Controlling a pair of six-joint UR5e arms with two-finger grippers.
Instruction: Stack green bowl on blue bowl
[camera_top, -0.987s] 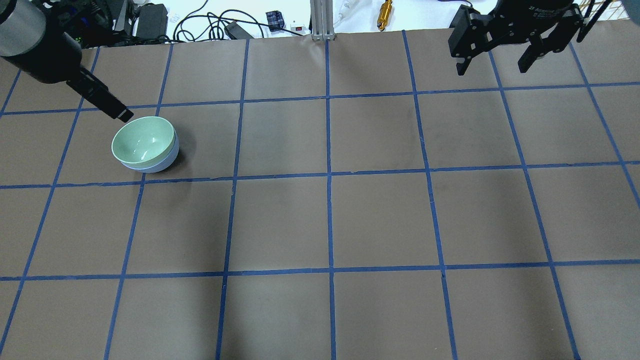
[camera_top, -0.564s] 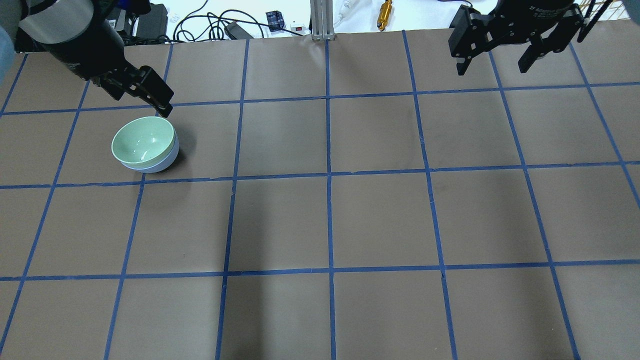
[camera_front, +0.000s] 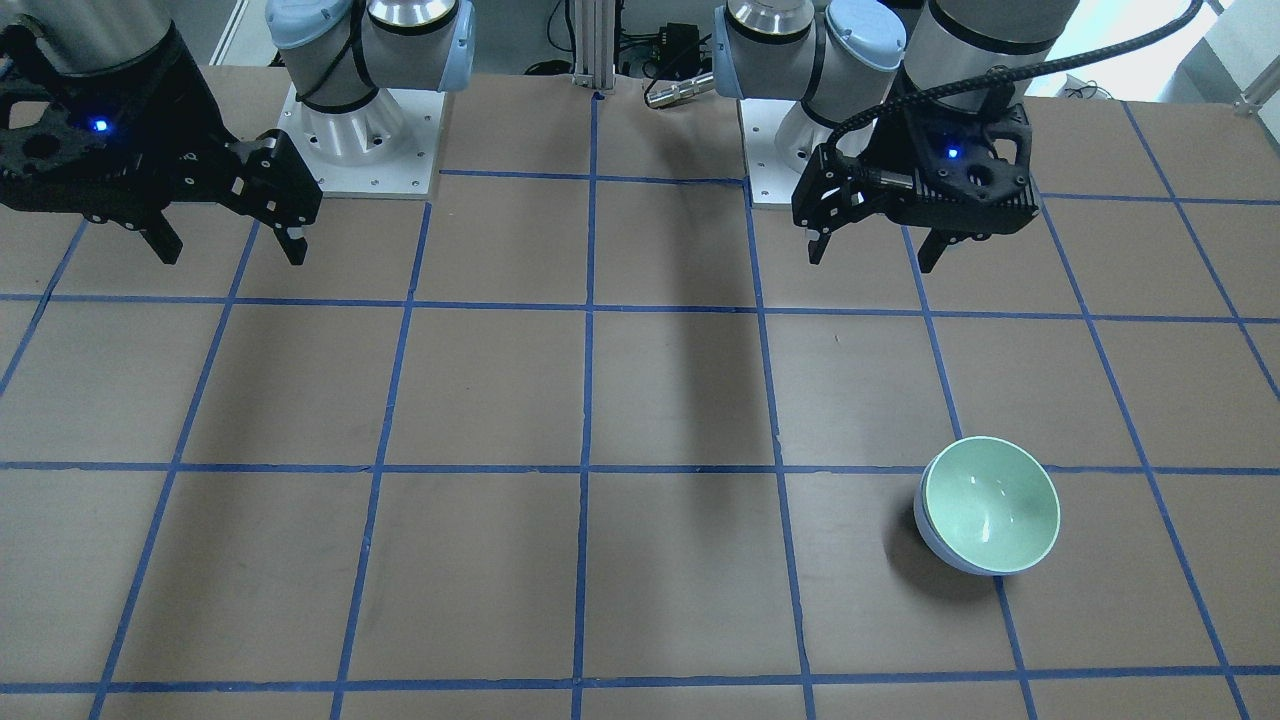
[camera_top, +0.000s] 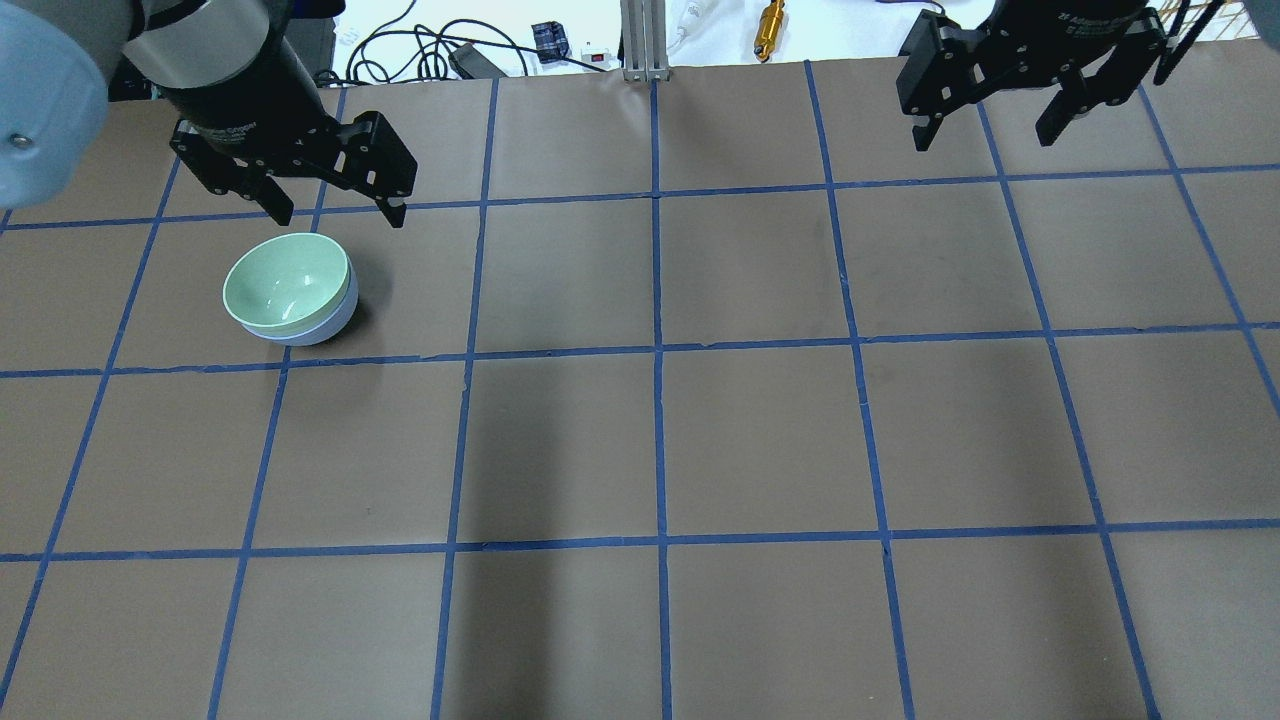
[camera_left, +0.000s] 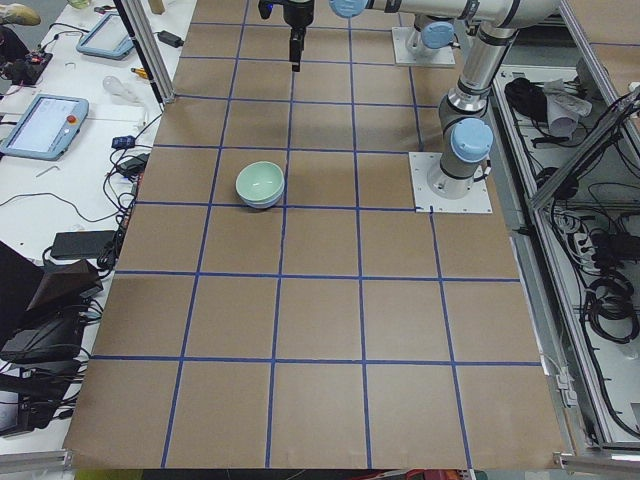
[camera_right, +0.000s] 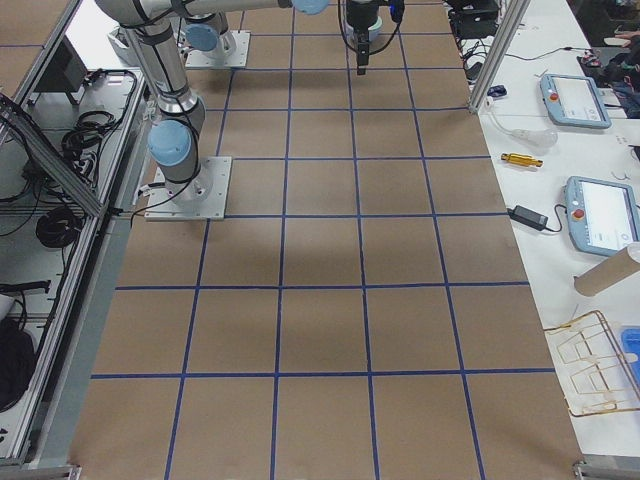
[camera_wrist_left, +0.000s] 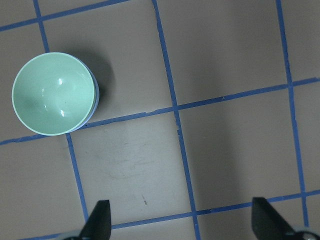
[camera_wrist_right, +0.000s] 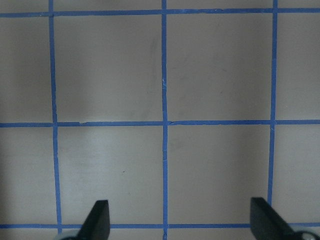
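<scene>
The green bowl (camera_top: 287, 283) sits nested inside the blue bowl (camera_top: 338, 318) on the table's left side, upright. Only the blue bowl's outer wall shows below the green rim. The pair also shows in the front view, green bowl (camera_front: 990, 503) in blue bowl (camera_front: 926, 528), and in the left wrist view (camera_wrist_left: 52, 94). My left gripper (camera_top: 340, 215) is open and empty, raised just behind the bowls and apart from them. My right gripper (camera_top: 982, 138) is open and empty at the far right, away from the bowls.
The table is brown paper with a blue tape grid (camera_top: 657, 350). Cables, a black adapter and a gold cylinder (camera_top: 770, 28) lie beyond the far edge beside an aluminium post (camera_top: 640, 40). The arm bases (camera_front: 360, 130) stand at the robot's side.
My left gripper has swung from the bowls' left to behind them, turning so both open fingers show. The stacked bowls and the right gripper have not moved.
</scene>
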